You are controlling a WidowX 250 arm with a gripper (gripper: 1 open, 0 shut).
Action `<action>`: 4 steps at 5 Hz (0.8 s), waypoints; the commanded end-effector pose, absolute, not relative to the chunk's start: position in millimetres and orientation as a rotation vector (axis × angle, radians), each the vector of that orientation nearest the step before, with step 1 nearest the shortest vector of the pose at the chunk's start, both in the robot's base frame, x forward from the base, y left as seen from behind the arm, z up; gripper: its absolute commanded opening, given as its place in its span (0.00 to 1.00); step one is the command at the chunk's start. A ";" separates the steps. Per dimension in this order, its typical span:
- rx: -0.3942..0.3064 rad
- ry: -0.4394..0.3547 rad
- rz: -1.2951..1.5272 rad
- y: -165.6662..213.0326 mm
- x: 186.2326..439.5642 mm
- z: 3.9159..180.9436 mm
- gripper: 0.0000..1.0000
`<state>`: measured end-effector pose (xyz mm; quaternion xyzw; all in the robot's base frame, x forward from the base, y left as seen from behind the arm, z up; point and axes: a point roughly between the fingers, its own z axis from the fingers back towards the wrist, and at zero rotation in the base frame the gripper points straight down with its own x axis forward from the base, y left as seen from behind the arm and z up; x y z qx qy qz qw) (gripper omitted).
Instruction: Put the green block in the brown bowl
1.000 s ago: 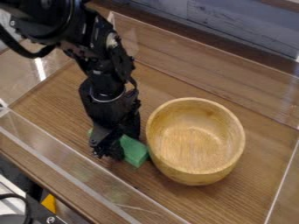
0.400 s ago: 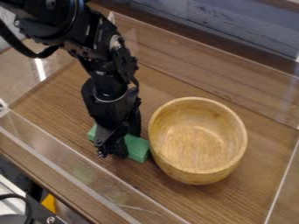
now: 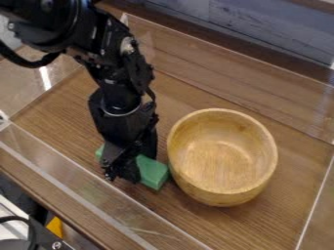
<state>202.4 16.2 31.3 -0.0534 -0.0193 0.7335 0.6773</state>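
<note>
The green block (image 3: 154, 173) lies low over the wooden table, just left of the brown bowl (image 3: 222, 156). A second bit of its green shows left of the fingers. My black gripper (image 3: 128, 166) points straight down with its fingers on either side of the block's middle, shut on it. The fingers hide the block's centre. I cannot tell whether the block still touches the table. The round, light wooden bowl stands upright with nothing in its hollow, and its rim is a finger's width from the block's right end.
Clear plastic walls (image 3: 53, 181) fence the wooden table (image 3: 261, 88) at the front left and the back. The black arm (image 3: 92, 44) reaches in from the upper left. A yellow-and-black part (image 3: 53, 230) sits outside the wall at the bottom left.
Almost nothing differs: the gripper stays over the block with the same finger spacing. The block's right end sits a touch lower in the picture.
</note>
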 end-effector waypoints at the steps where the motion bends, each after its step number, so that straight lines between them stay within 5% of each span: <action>1: -0.140 -0.072 1.684 17.9 201.2 43.2 0.00; 4: -0.137 -0.070 1.709 16.8 202.9 42.8 0.00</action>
